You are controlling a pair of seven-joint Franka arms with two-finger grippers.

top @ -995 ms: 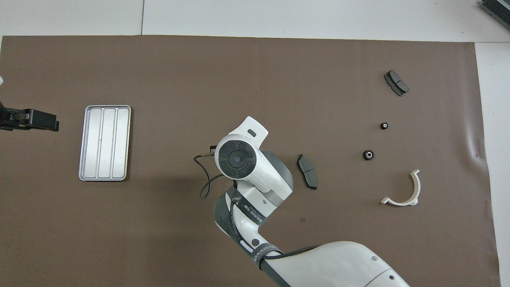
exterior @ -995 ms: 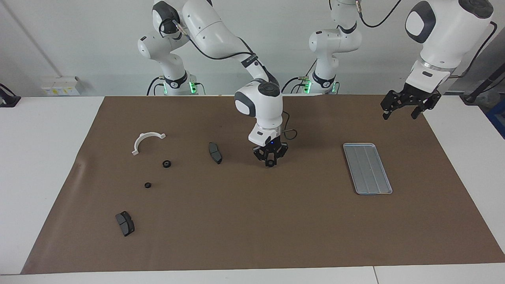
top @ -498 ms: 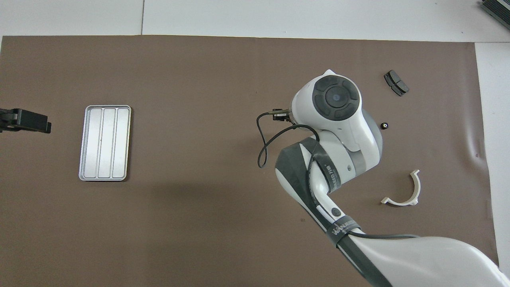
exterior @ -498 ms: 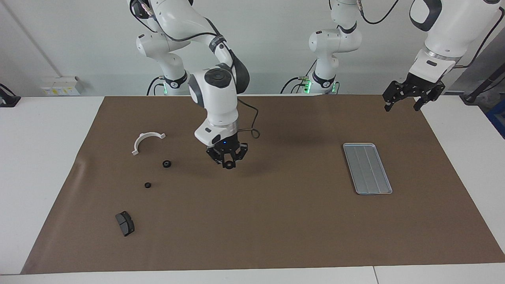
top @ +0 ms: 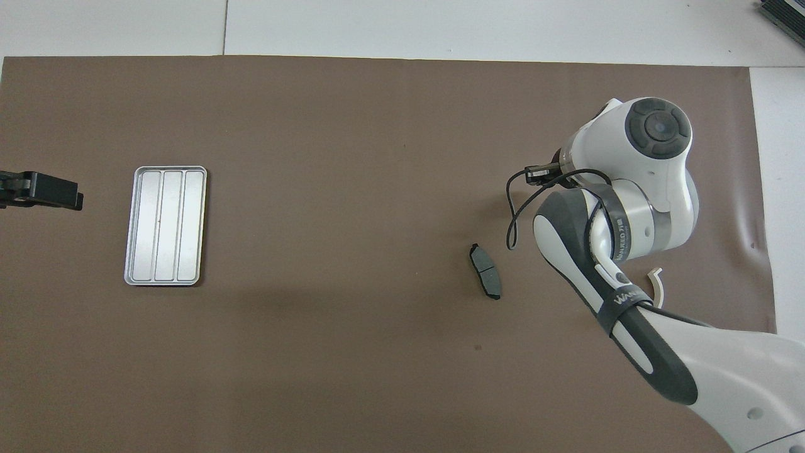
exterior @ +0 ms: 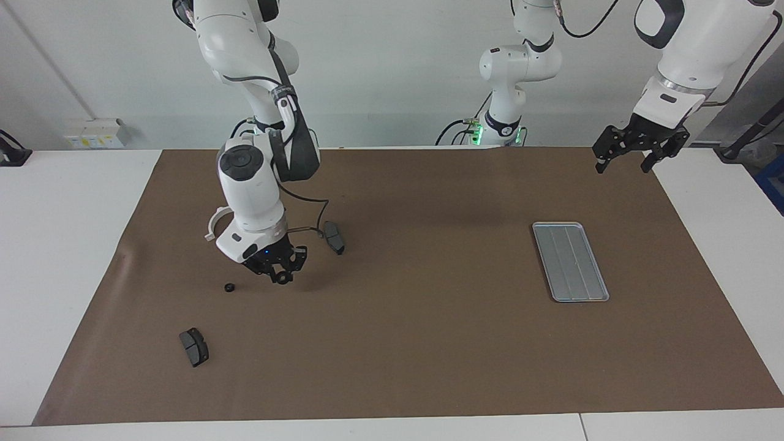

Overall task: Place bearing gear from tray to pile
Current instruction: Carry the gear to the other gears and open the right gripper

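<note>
Right gripper (exterior: 282, 278) clasping one gear (exterior: 282, 279); another gear (exterior: 229, 287), two brake pads (exterior: 334, 237).

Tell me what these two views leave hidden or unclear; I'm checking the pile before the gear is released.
- Overhead view: the right arm covers the right gripper, its gear, the loose gears and one brake pad.
- Both views: the white bracket shows only in part, the right arm in front.
- Facing view: the right gripper hides one loose gear.
- Overhead view: the left gripper is cut off by the edge.
</note>
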